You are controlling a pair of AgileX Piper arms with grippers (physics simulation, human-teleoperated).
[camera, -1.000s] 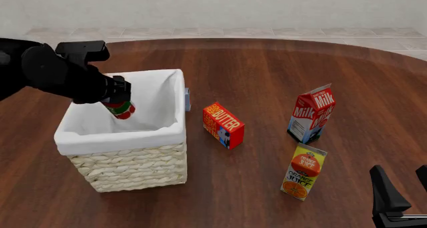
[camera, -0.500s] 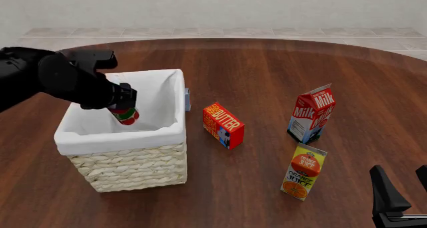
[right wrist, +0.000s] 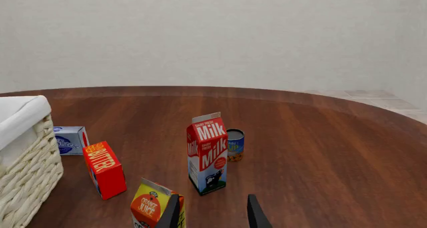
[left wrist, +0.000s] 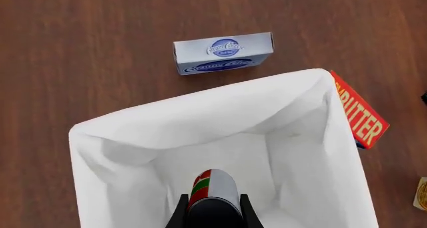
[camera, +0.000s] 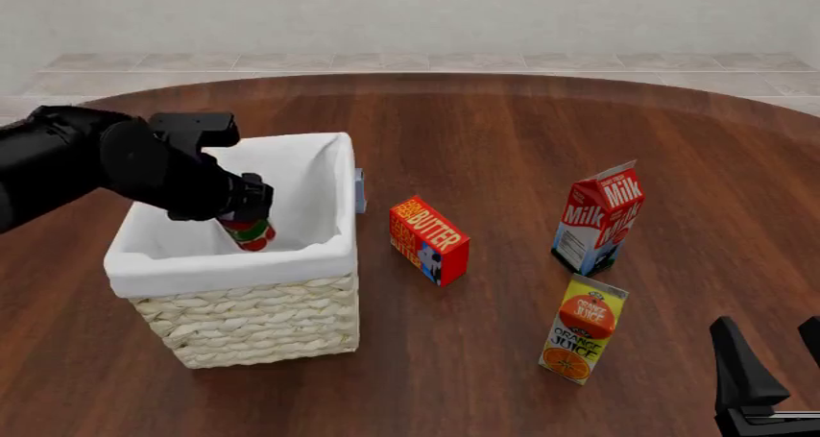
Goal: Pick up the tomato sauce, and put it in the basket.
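Tomato sauce (camera: 248, 232) is clamped between the left gripper (camera: 244, 209) jaws, hanging below them inside the basket (camera: 244, 307) mouth, above the white lining; in the left wrist view the can (left wrist: 212, 190) runs straight out ahead of the fingers (left wrist: 179, 215). Likely a rigid metal can with a smooth, slick label, moderately heavy for its size, not fragile; a side grip across the cylinder near the top suits it, as here. The left arm reaches over the basket's near-left rim, wrist pitched down. The right gripper (right wrist: 213, 215) is parked low, well apart from the can, jaws spread wide with nothing between them. Beyond it stand the milk carton (right wrist: 207, 153), orange juice (right wrist: 155, 208) and butter box (right wrist: 104, 169).
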